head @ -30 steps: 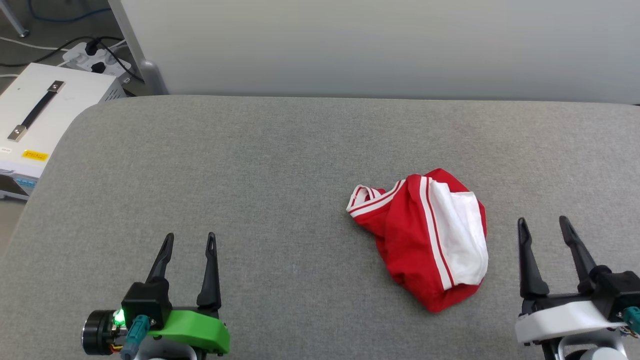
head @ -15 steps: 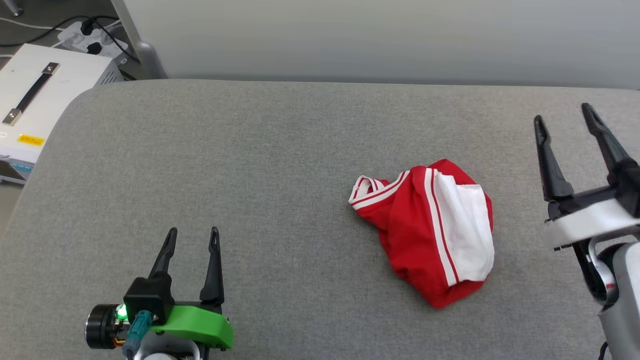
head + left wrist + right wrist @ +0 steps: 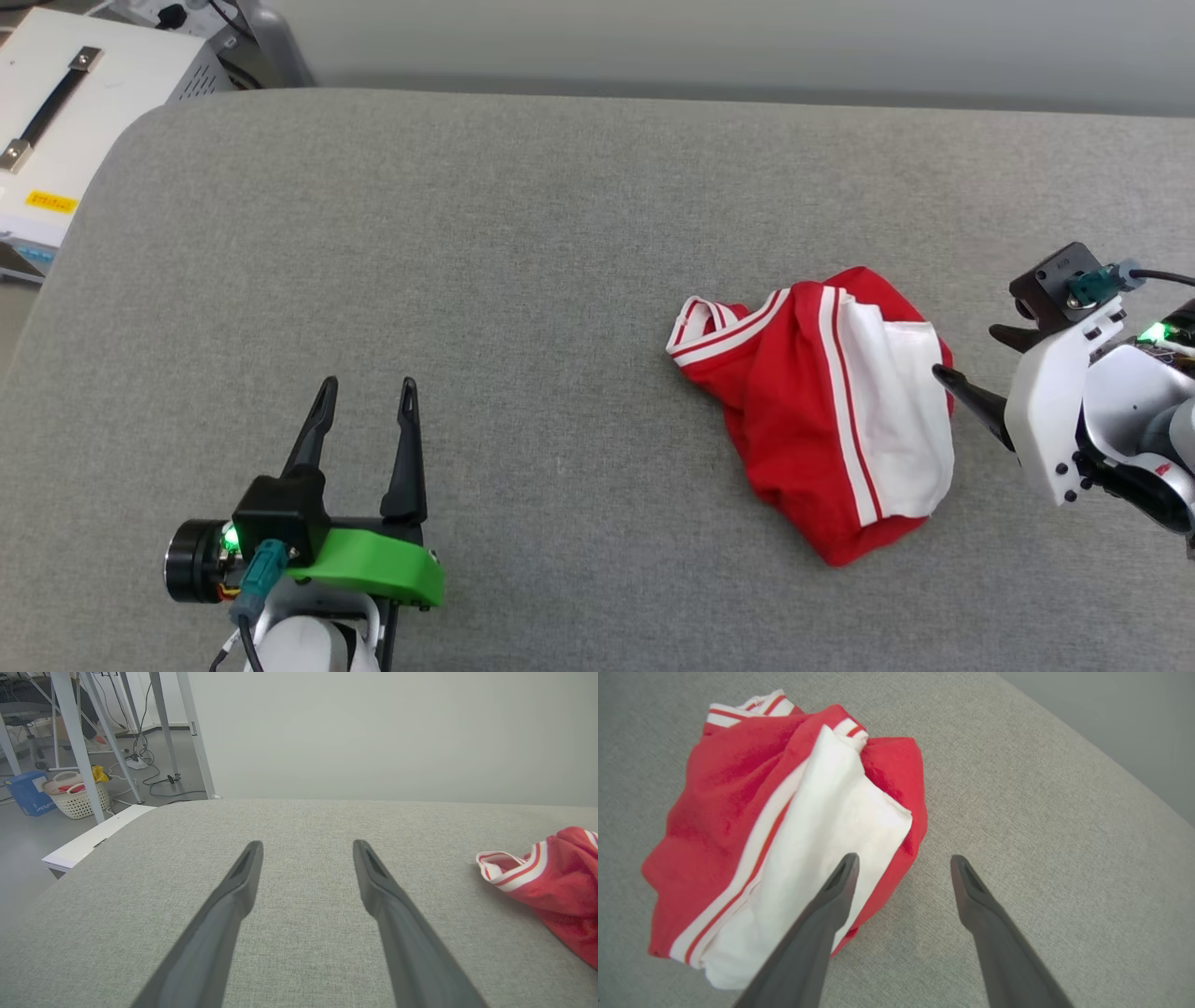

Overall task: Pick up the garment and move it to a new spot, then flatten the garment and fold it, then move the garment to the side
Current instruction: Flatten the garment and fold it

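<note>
The garment (image 3: 826,411), a crumpled red jersey with a white sleeve panel and red-and-white striped trim, lies bunched on the grey padded table (image 3: 523,243), right of centre. My right gripper (image 3: 966,352) is open at its right edge, fingers pointing left. In the right wrist view the right gripper (image 3: 903,858) hangs over the garment (image 3: 784,826), with one finger above the white panel and the other above bare table. My left gripper (image 3: 368,385) stands open at the lower left, far from the cloth. Past the open left gripper (image 3: 306,844), the garment (image 3: 556,886) shows at the right edge.
A white box with a black handle (image 3: 65,121) stands off the table's rounded far-left corner. A pale wall panel (image 3: 373,732) runs behind the table. On the floor beyond are a laundry basket (image 3: 77,795), a blue box (image 3: 28,793) and metal frame legs (image 3: 77,742).
My right arm rose, then turned and came down beside the garment's right edge, fingers now pointing left. The head view shifted. The left gripper and the garment stayed put.
</note>
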### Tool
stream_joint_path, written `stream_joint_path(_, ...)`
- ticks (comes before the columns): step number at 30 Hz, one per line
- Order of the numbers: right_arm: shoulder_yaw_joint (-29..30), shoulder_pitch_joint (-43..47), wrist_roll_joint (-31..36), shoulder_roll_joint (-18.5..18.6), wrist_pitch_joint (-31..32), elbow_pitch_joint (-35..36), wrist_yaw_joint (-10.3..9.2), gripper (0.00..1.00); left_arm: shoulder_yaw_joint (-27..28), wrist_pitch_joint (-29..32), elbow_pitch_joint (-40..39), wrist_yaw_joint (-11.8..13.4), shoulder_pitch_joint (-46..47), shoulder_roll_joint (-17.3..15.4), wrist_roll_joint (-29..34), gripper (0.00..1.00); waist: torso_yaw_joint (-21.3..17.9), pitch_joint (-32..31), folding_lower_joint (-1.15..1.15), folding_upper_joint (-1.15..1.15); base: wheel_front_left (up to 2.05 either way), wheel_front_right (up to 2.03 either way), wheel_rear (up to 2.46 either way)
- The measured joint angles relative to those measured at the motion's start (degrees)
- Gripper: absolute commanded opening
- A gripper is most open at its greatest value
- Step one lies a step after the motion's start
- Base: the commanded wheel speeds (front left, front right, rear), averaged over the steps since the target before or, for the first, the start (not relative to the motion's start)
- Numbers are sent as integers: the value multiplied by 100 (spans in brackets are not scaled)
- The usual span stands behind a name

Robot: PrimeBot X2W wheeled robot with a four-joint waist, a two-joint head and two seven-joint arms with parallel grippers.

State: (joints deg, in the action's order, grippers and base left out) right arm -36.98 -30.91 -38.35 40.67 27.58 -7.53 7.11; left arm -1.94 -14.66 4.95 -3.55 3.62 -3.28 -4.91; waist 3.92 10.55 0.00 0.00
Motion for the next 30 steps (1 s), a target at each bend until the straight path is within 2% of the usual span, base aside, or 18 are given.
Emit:
stream_joint_path(4, -419, -342, -333, 174, 421, -83, 0, 100, -52, 0, 2, -4, 140, 4, -2, 100, 58, 202, 0, 0, 0, 0, 0)
stream_joint_path(11, -1111, -636, -509, 91, 466, -733, 0, 100, -181, 0, 18, 3, 362, 11, -70, 100, 190, 574, 1, 0, 0, 0, 0)
stream_joint_path(14, -1390, -683, -545, 93, 394, -1003, -1, 100, -219, 0, 25, 35, 405, 12, -76, 100, 244, 695, 1, 0, 0, 0, 0)
stream_joint_path(19, -1756, -847, -598, 136, -70, -1209, 25, 100, -230, 0, 62, 68, 411, 13, -86, 100, 285, 787, 1, 0, 0, 0, 0)
stream_joint_path(20, -1822, -889, -597, 141, -220, -1244, 44, 30, -226, 0, 80, 76, 411, 13, -94, 100, 274, 782, 1, 0, 0, 0, 0)
stream_joint_path(21, -1873, -924, -597, 136, -345, -1270, 48, 0, -227, 0, 100, 77, 411, 13, -98, 100, 264, 772, 1, 0, 0, 0, 0)
stream_joint_path(26, -1893, -1205, -604, -81, -1111, -1454, 47, 0, -258, 0, 178, 79, 412, 14, -114, 100, 200, 630, 1, 0, 0, 0, 0)
stream_joint_path(30, -1619, -1816, -560, -60, -1739, -1577, 45, 0, -280, 0, 188, 79, 412, 16, -114, 100, 168, 504, 1, 0, 0, 0, 0)
